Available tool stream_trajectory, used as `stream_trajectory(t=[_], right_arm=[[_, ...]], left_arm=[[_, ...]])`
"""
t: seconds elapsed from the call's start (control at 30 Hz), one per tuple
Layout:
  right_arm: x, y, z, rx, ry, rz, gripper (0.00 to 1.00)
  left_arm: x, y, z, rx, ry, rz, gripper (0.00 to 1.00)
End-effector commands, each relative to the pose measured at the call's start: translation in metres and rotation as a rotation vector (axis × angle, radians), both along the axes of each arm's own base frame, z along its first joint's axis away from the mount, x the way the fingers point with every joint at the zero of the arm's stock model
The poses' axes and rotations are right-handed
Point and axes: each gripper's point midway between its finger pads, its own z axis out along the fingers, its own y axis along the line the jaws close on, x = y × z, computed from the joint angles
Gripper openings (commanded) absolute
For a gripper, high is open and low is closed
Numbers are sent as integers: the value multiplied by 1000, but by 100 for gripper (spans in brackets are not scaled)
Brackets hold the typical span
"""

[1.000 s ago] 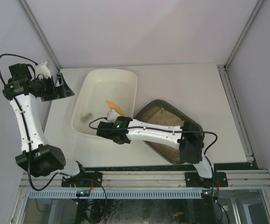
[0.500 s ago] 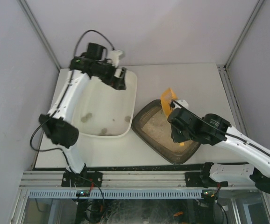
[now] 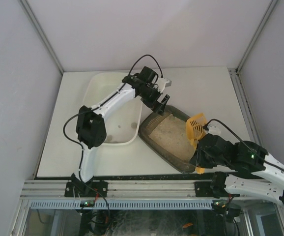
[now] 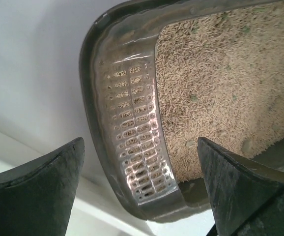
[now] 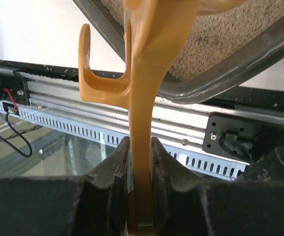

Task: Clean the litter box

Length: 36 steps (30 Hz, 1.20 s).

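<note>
The litter box (image 3: 156, 145), a dark brown-grey tray with pale sandy litter, lies at the table's middle right. It fills the left wrist view (image 4: 125, 147). My left gripper (image 3: 160, 102) is open and empty, hovering just above the box's far rim corner; its fingers (image 4: 39, 191) stand wide on either side of that corner. My right gripper (image 3: 199, 157) is shut on the handle of a yellow slotted scoop (image 3: 196, 127). The scoop handle (image 5: 144, 147) stands between the pads. The scoop head hangs over the box's near right end.
A larger white tub (image 3: 94, 129) stands left of the litter box, with a few dark clumps inside. The table's front edge and metal rail (image 3: 152, 189) lie just below the box. Grey walls enclose the table at the back and sides.
My left arm swung from the table's far left, across the white tub, to the litter box's far rim. My right arm carried the scoop from the tub to the box's near right end.
</note>
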Motion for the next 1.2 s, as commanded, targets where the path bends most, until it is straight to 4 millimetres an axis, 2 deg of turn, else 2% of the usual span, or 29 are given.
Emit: stream_trajectory(t=[0.0, 0.13, 0.27, 0.4, 0.5, 0.73, 0.83, 0.93, 1.0, 1.17], right_arm=[[-9, 13, -5, 42, 88, -35, 0], [-12, 19, -9, 23, 118, -17, 0], [-13, 25, -12, 27, 122, -9, 0], [-16, 29, -17, 40, 144, 3, 0], [-21, 24, -24, 2, 184, -2, 0], [-26, 9, -39, -79, 268, -27, 0], [-21, -5, -43, -123, 272, -39, 0], [-14, -15, -48, -119, 300, -63, 0], [-11, -11, -48, -60, 332, -66, 0], [-4, 18, -41, 91, 415, -10, 0]], left_arm=[[15, -16, -12, 19, -80, 50, 100], [26, -10, -37, 80, -103, 89, 100], [33, -4, -49, 110, -154, 101, 100], [19, -2, -66, 128, -103, 61, 100], [-4, -2, -76, 123, -28, 6, 100], [-39, 3, -76, 76, 80, -32, 100], [-53, 6, -78, 60, 133, -12, 100], [-58, 9, -76, 37, 141, 59, 100], [-62, 11, -75, 16, 150, 105, 100], [-72, 12, -66, -42, 201, 221, 100]])
